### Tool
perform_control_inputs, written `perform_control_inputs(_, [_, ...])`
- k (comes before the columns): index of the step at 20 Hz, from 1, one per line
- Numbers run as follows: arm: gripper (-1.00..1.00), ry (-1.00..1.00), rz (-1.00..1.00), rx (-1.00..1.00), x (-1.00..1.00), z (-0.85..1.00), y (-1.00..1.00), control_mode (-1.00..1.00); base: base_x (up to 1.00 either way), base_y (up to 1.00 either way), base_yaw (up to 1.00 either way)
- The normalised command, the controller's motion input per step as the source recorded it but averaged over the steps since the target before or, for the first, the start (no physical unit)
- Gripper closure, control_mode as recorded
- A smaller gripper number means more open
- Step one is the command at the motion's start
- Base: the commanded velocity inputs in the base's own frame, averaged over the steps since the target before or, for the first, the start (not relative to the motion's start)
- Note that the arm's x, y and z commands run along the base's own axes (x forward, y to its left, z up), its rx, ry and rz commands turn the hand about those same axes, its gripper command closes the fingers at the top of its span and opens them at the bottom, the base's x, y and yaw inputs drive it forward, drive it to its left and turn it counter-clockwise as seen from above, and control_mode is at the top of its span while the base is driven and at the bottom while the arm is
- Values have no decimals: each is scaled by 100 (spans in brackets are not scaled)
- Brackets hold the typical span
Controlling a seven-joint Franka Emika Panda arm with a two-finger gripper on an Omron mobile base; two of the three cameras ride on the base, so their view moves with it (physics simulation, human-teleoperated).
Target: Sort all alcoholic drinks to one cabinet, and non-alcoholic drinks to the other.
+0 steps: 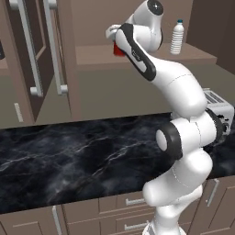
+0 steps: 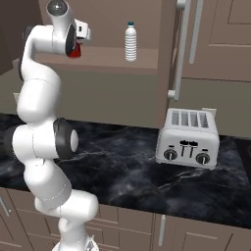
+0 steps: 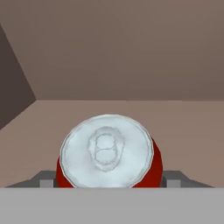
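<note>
**Can between the fingers, contact unclear**

You see the gripper (image 3: 109, 183) spread wide around the red can (image 3: 109, 153); its fingertips (image 3: 174, 179) are cut off low in the hand view, so you cannot tell whether they touch. Your arm hides most of the can on the cabinet shelf (image 2: 108, 58). The water bottle (image 2: 130, 42) stands well apart.

Red can (image 3: 109, 168) and plastic bottle (image 2: 130, 42), upright, apart.
</note>
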Motion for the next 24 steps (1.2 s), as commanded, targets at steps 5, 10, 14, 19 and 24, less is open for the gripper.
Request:
perform_control_inputs(5, [-100,-6,0,0,-20,-5,0,-100,0,0,0])
perform_control_inputs(10, [-100,-9,0,0,-51,0,0,-100,0,0,0])
perform_control_inputs(14, [-100,-11,0,0,-74,0,-2,-100,0,0,0])
perform_control_inputs(19, [-100,-12,0,0,-100,0,-23,-100,0,0,0])
perform_control_inputs(24, [-100,-7,0,0,-100,5,-50,-100,0,0,0])
